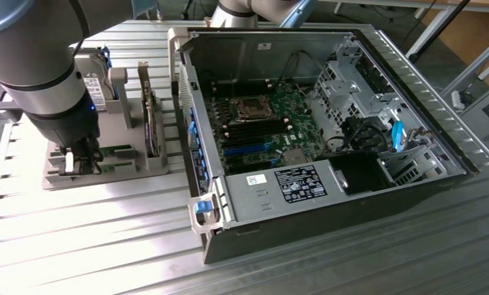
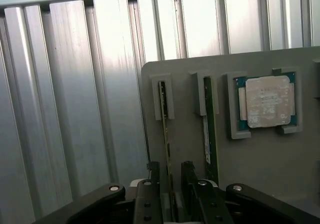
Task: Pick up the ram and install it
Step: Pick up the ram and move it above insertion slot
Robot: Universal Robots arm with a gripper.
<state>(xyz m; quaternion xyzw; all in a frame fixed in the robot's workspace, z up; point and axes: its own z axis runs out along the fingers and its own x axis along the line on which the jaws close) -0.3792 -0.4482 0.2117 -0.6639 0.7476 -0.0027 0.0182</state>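
Exterior view takes in a ribbed metal surface [image 1: 80,246] that carries an open computer case [image 1: 228,55] and, just beside it on the exterior view's left, a grey holder [image 1: 121,169]. The arm [image 1: 40,74] reaches straight down over the holder, on the side away from the case, with the tool [image 1: 77,161] low among the holder's upright parts. From the wrist view the holder shows three nests in a row. A square silver processor [image 2: 267,101] lies flat in the nest furthest from the holder's free edge. A second stick [image 2: 210,124] stands on edge in the middle slot. The ram [image 2: 164,114] stands on edge in the slot nearest that free edge, next to the bare surface. The tool is released: its two dark fingers [image 2: 154,184] stand apart on either side of the ram's near end. Neither finger is against the board, and a clear gap shows at each face, so I judge nothing is gripped yet. The relation that matters is the line-up. The ram's long axis runs along its holder slot, directly away from the tool and in line with the gap between the fingers, so the fingers face the board's two flat sides rather than its ends. The second stick lies parallel, just outside one finger and apart from it. The ram is seated in the holder, well apart from the case.
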